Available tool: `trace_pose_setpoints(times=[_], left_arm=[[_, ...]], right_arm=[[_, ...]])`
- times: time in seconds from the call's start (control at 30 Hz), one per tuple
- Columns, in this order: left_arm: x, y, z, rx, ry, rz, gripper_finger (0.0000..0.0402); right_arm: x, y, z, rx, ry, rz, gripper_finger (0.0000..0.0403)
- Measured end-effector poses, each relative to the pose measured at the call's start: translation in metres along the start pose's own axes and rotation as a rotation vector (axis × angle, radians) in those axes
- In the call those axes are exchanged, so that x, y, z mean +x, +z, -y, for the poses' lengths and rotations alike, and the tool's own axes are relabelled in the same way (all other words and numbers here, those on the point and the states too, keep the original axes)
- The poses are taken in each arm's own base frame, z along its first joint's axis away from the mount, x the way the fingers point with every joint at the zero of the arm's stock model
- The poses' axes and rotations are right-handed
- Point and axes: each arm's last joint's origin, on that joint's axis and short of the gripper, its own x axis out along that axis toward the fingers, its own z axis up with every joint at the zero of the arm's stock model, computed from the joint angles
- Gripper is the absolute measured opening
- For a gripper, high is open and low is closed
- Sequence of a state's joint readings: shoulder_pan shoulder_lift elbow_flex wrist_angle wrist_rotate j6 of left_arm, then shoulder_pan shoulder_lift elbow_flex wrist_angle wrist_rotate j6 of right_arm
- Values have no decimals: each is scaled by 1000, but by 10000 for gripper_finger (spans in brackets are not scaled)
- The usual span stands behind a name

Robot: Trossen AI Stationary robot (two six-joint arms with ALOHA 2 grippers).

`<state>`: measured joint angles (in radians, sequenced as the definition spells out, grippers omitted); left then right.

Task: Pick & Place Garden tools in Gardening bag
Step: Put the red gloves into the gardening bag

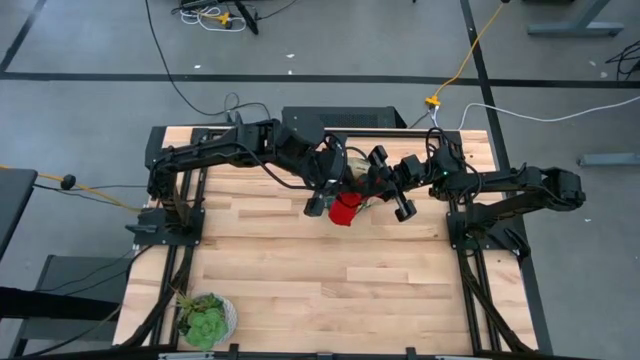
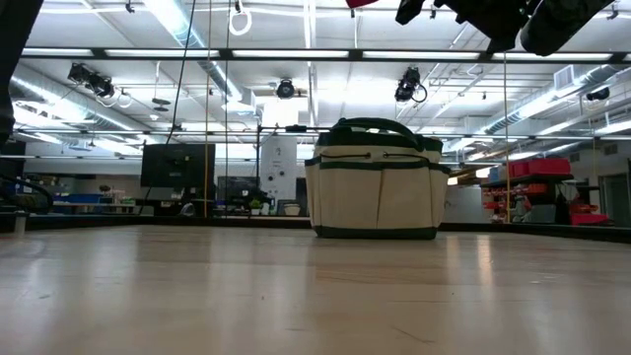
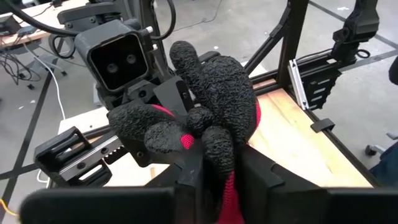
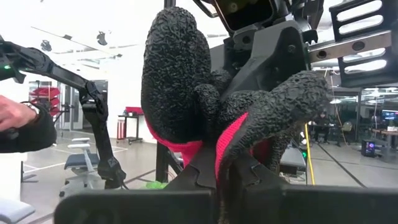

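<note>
A red-and-black glove [image 1: 344, 209] hangs in the air between my two grippers, which face each other above the far middle of the table. My left gripper [image 1: 328, 200] comes at it from the left and is opening around it. My right gripper [image 1: 368, 196] comes from the right, shut on it. The black rubbery fingers of the glove [image 3: 211, 106] fill both wrist views [image 4: 180, 81]. The tan gardening bag [image 2: 375, 182] with dark green trim stands upright on the table below the grippers; in the high view only a pale bit of it [image 1: 357, 165] shows. Other garden tools are out of view. My left gripper has the glove's red cloth [image 3: 231, 190] loosely between its two fingers, below the black fingers, coming from the table's left and slanting down. The glove is clear of the table and bag. My right gripper pinches a fold of the glove's red cuff edge [image 4: 219, 154] between its two fingers, from the table's right and slanting up. The glove's black fingers stand above the gripper's fingertips.
A leafy green plant in a pale pot [image 1: 205, 318] stands at the near left corner. The black frames of the arms' bases [image 1: 165, 215] run along both side edges. A person's hand [image 4: 18, 118] shows in the room beyond the table.
</note>
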<state>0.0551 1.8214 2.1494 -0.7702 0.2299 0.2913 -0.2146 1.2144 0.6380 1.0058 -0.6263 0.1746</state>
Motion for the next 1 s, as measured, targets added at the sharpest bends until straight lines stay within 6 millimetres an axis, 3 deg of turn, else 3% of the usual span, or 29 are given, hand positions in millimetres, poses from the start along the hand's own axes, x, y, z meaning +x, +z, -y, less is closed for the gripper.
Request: trace_pose_setpoints(times=[0.13,0.37,0.6,0.77,1.0], left_arm=[[0,0,-1,-13,18,-7,117],[-1,0,0,-81,25,-10,224],[-29,10,2,-89,104,22,314],[-54,17,6,-83,139,52,338],[-76,15,8,-115,232,-2,332]], right_arm=[[0,0,0,0,1,0,2],[0,0,0,0,1,0,2],[0,0,0,0,7,-1,2],[-1,0,1,-1,-1,-1,2],[-5,-2,8,8,-65,-26,2]])
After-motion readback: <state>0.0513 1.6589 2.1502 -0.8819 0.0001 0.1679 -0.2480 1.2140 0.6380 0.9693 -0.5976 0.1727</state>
